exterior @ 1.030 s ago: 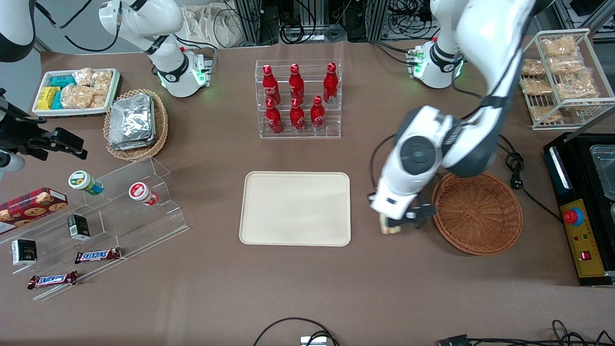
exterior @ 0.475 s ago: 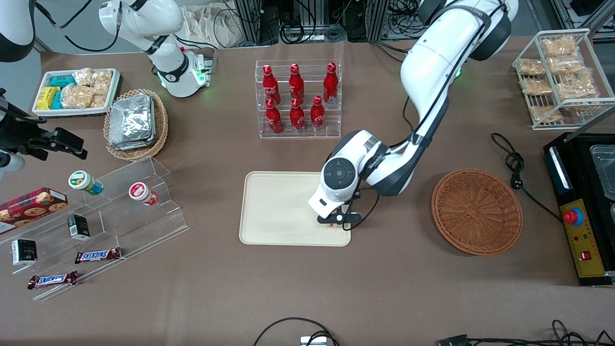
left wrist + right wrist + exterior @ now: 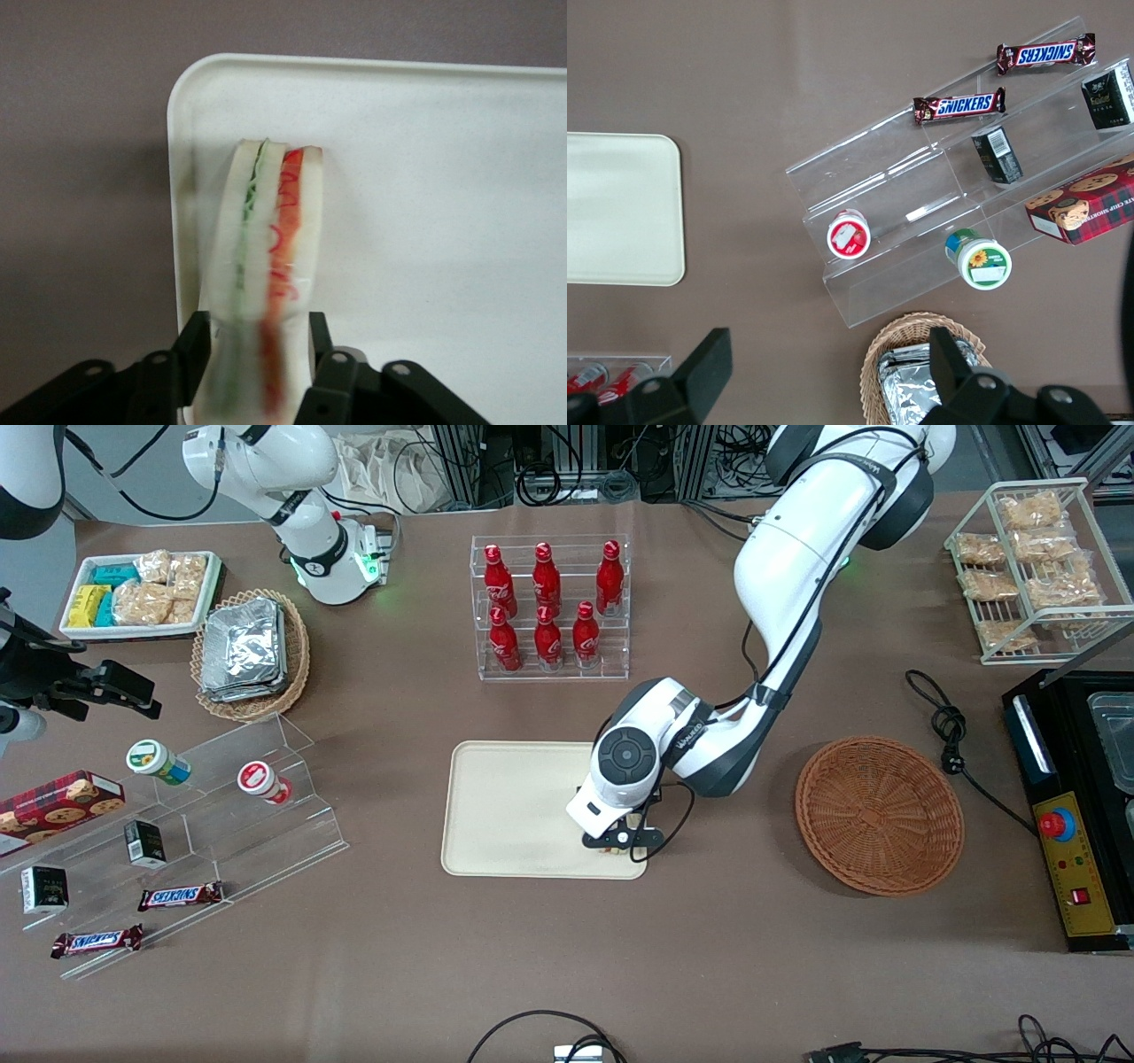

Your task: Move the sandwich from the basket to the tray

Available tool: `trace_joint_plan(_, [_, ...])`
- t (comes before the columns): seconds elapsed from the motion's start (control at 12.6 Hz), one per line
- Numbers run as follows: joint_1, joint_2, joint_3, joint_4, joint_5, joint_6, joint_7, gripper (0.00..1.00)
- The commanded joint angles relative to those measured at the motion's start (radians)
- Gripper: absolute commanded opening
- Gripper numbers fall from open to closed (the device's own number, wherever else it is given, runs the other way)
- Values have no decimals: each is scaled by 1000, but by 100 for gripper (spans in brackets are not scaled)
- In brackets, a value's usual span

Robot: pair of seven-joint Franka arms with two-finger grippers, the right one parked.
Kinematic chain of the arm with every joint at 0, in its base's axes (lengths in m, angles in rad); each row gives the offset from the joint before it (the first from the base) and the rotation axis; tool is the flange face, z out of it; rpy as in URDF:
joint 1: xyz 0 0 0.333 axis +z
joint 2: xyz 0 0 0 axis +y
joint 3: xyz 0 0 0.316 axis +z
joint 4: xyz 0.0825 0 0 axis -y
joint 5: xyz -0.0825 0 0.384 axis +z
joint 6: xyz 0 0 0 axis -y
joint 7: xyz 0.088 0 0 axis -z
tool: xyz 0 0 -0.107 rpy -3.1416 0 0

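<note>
The sandwich [image 3: 266,257], a white wedge with green and orange-red filling lines, is pinched between my gripper's black fingers [image 3: 193,345]. My gripper [image 3: 614,841] is shut on it, low over the cream tray [image 3: 523,806], at the tray corner nearest the front camera on the working arm's side. In the left wrist view the sandwich hangs just inside the tray's [image 3: 425,177] rounded corner. From the front only a sliver of sandwich [image 3: 609,851] peeks out under the wrist. The reddish-brown basket [image 3: 879,815] sits empty toward the working arm's end of the table.
A clear rack of red bottles [image 3: 551,607] stands farther from the camera than the tray. A stepped acrylic shelf [image 3: 195,815] with snacks and a tan foil-packet basket [image 3: 251,651] lie toward the parked arm's end. A black machine [image 3: 1076,806] and wire rack [image 3: 1036,567] flank the basket.
My gripper carried the sandwich from beside the basket over to the tray's corner, then shifted slightly nearer the front camera in the last half second.
</note>
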State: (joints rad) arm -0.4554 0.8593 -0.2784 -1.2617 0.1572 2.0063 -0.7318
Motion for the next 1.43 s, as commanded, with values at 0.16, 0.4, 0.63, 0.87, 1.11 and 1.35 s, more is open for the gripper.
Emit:
trace_joint_plan(0.16, [6,-66,13,16,13,-38,-23,100])
trace_joint_plan(0.4, [43,-178,15,-69,24,-231,-118,100])
trace_joint_plan(0.63, [118,-427,8,-420,16,-10,-120,100])
trace_joint_plan(0.87, [162,-615,10,-635,16,43,-75,100])
trace_joint_plan(1.11, [239,-726,10,-686,2,17,53,100])
trace_joint_plan(1.35, [309,-756,12,-660,-7,-23,84,100])
